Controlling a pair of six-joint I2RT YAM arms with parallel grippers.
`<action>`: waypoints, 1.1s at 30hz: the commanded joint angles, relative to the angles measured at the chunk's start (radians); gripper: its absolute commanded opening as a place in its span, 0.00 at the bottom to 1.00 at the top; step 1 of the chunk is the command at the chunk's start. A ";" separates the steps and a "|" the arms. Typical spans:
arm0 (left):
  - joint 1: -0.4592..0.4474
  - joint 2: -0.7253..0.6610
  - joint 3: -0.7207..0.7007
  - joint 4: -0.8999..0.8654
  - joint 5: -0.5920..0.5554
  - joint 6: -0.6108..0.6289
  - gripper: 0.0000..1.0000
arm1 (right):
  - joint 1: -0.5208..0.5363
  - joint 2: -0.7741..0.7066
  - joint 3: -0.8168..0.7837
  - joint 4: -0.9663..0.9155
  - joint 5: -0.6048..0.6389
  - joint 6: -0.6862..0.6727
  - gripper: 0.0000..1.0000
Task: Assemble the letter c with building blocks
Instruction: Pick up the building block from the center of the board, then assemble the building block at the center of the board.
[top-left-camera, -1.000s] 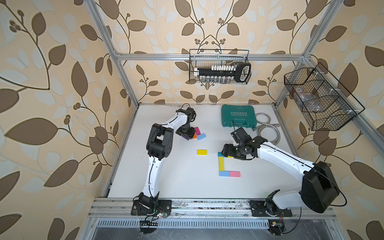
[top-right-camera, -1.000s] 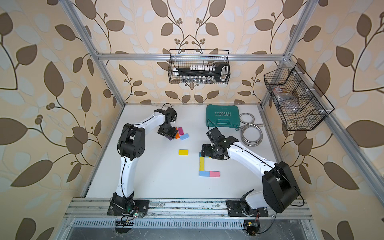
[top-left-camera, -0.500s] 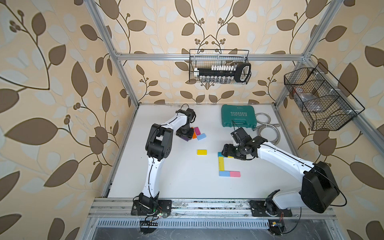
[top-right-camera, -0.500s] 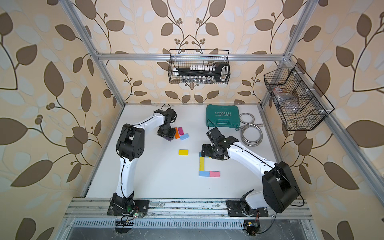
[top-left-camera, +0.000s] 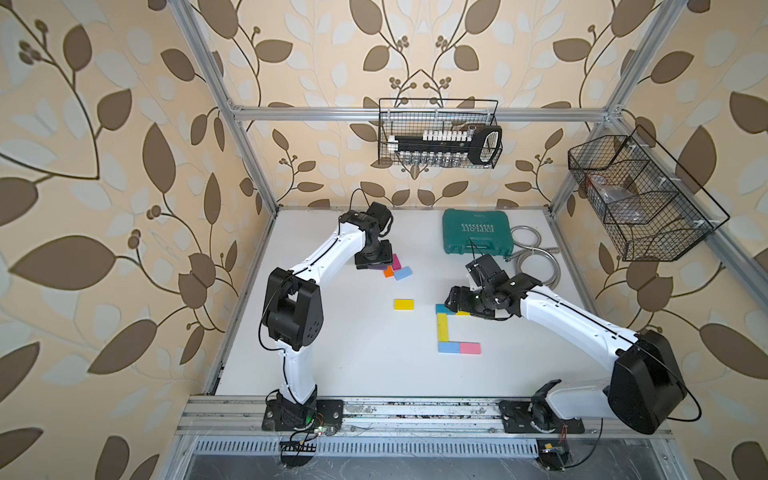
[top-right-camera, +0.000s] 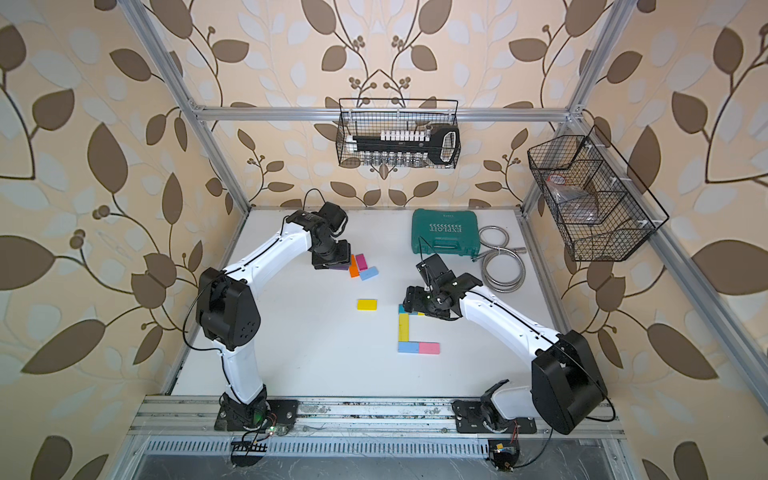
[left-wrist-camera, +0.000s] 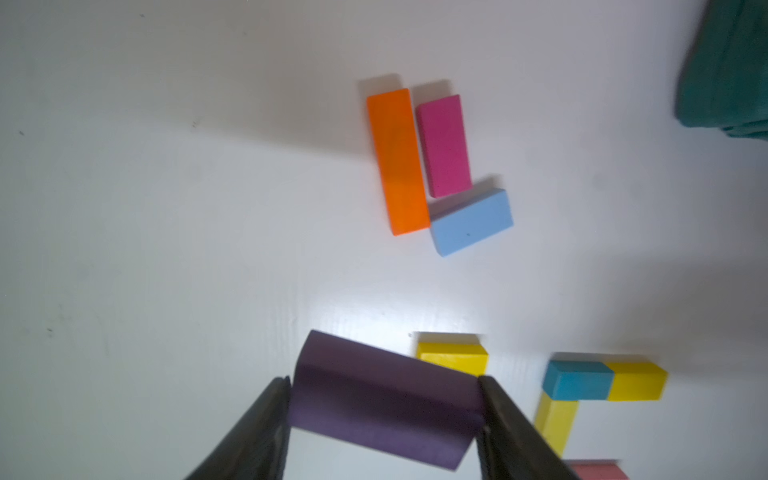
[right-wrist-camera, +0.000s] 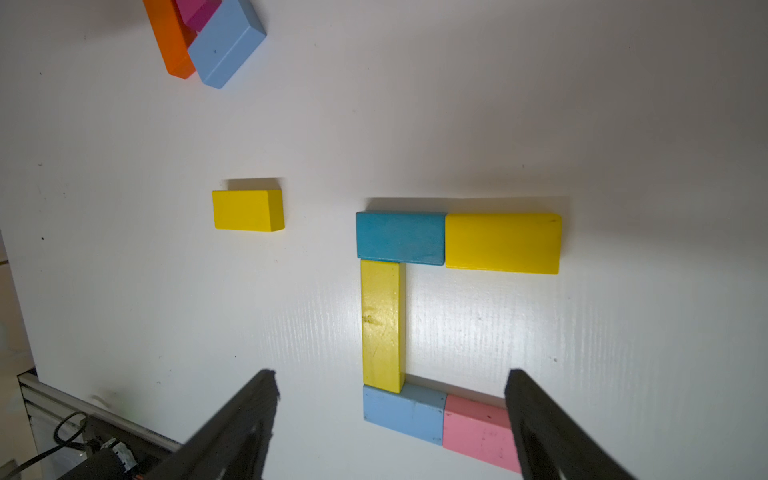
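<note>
At the left, the left pincer (left-wrist-camera: 384, 399) is clamped on a purple block (left-wrist-camera: 382, 403), one finger against each short end, and the block sits tilted in the grip; whether it touches the white tabletop (top-left-camera: 332, 365) I cannot tell. Just to its right lies a small cluster: an orange block (left-wrist-camera: 397, 160) and a magenta block (left-wrist-camera: 444, 145) side by side, with a light blue block (left-wrist-camera: 471, 222) set askew at their ends. Further toward the middle, a loose yellow block (right-wrist-camera: 248, 210) lies flat and alone. Right of it is the letter figure: a teal block (right-wrist-camera: 400, 237) and a short yellow block (right-wrist-camera: 503, 243) touching end to end as one arm, a long yellow bar (right-wrist-camera: 382, 326) as the spine, and a pale blue block (right-wrist-camera: 405, 413) joined to a pink block (right-wrist-camera: 478, 430) as the other arm. The right pincer (right-wrist-camera: 390, 376) hangs over this figure, jaws spread wide and gripping nothing. Behind it are a green tool case (top-left-camera: 477, 232) and, furthest right, a coiled metal hose (top-left-camera: 536, 266).
</note>
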 joint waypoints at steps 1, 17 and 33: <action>-0.118 -0.026 -0.018 0.003 0.019 -0.217 0.53 | -0.019 -0.042 -0.036 -0.013 -0.005 -0.011 0.84; -0.173 -0.052 -0.169 -0.006 -0.193 -0.214 0.53 | -0.078 -0.153 -0.151 -0.020 -0.048 -0.044 0.85; -0.072 -0.081 -0.387 0.170 -0.123 -0.108 0.53 | -0.016 -0.095 -0.050 -0.009 -0.086 -0.016 0.85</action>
